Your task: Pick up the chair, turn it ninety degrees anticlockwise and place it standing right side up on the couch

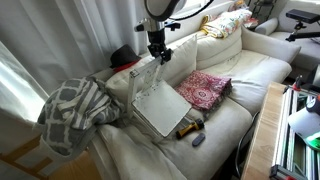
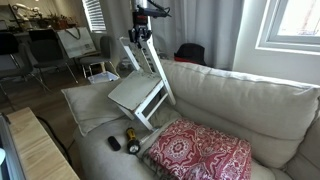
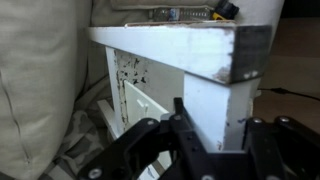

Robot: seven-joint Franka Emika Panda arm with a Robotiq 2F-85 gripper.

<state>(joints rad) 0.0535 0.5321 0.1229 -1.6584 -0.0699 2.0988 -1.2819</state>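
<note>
White-grey chair hangs tilted below the gripper, which clamps its top rail; couch lies underneath.

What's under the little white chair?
The cream couch is under the tilted chair. By its legs sit a small yellow-and-black thing and a small dark thing. The chair's seat hides whatever lies directly beneath it.

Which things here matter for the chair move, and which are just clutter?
Job: small white-grey wooden chair, large cream fabric couch, gripper holding the chair.
Lying about: red patterned cushion, plaid grey-white blanket, small yellow-black object, small dark object.
</note>
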